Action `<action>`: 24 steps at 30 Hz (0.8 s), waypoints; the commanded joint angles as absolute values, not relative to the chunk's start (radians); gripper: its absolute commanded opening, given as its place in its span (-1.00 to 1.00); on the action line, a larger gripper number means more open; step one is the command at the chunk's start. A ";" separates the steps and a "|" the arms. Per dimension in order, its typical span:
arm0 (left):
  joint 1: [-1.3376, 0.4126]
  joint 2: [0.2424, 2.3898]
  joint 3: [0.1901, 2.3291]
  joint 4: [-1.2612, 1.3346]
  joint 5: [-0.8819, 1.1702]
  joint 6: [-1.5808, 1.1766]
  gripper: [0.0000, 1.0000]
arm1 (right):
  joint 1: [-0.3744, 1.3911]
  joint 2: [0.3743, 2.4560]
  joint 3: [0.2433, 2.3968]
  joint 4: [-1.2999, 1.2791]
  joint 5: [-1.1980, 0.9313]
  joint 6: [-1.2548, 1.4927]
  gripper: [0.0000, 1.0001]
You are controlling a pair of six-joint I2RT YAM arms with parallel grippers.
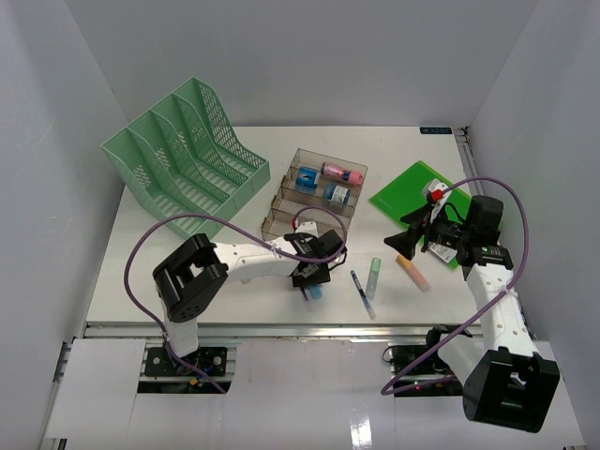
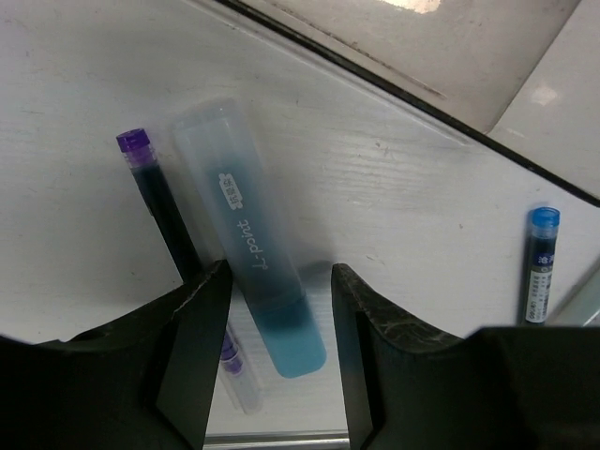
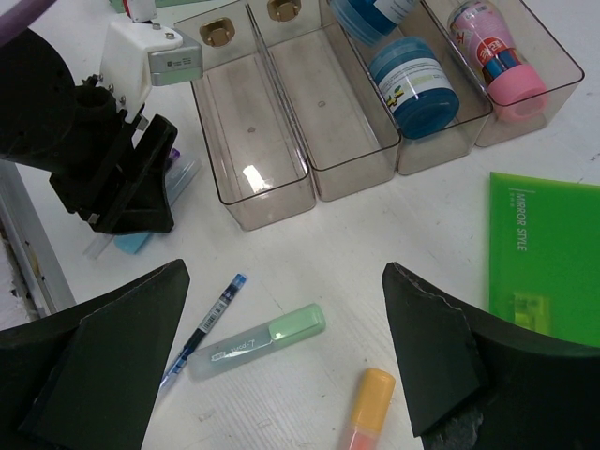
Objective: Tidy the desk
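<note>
The white desk [image 1: 169, 239] holds loose stationery. My left gripper [image 1: 311, 278] is open and low over the desk near its front rail. In the left wrist view its jaws [image 2: 279, 281] straddle a blue highlighter [image 2: 258, 272] that lies flat, with a gap on the right side. A purple pen [image 2: 157, 197] lies beside it, partly under the left finger. My right gripper [image 1: 405, 242] is open and empty, held above the desk. Below it lie a green highlighter [image 3: 258, 342], a blue pen [image 3: 206, 323] and an orange highlighter [image 3: 367, 408].
A clear smoky tiered tray [image 1: 314, 192] holds blue tubs and a pink glue stick [image 3: 492, 47]; its near compartments are bare. A mint-green mesh file rack [image 1: 183, 155] stands at the back left. A green notebook [image 1: 412, 192] lies at the right.
</note>
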State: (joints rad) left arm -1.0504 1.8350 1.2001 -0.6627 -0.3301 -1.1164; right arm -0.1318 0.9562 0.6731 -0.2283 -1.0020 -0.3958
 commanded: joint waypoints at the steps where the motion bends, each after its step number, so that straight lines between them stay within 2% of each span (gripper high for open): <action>1: -1.055 1.861 1.268 -0.693 -0.357 -1.120 0.13 | -0.143 0.945 0.681 -0.194 -1.027 -0.385 0.80; 10: -1.054 1.900 1.283 -0.703 -0.344 -1.121 -0.03 | -0.150 0.940 0.681 -0.195 -1.035 -0.382 0.80; 18: -1.058 1.850 1.253 -0.683 -0.281 -1.068 -0.56 | -0.156 0.937 0.681 -0.194 -1.040 -0.380 0.81; 24: -1.079 1.751 1.248 -0.651 -0.210 -0.963 -0.83 | -0.160 0.936 0.680 -0.195 -1.046 -0.380 0.81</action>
State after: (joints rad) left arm -1.0557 1.8734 1.2588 -0.6856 -0.2842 -1.0552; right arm -0.1513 0.9543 0.6731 -0.2283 -1.0166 -0.3939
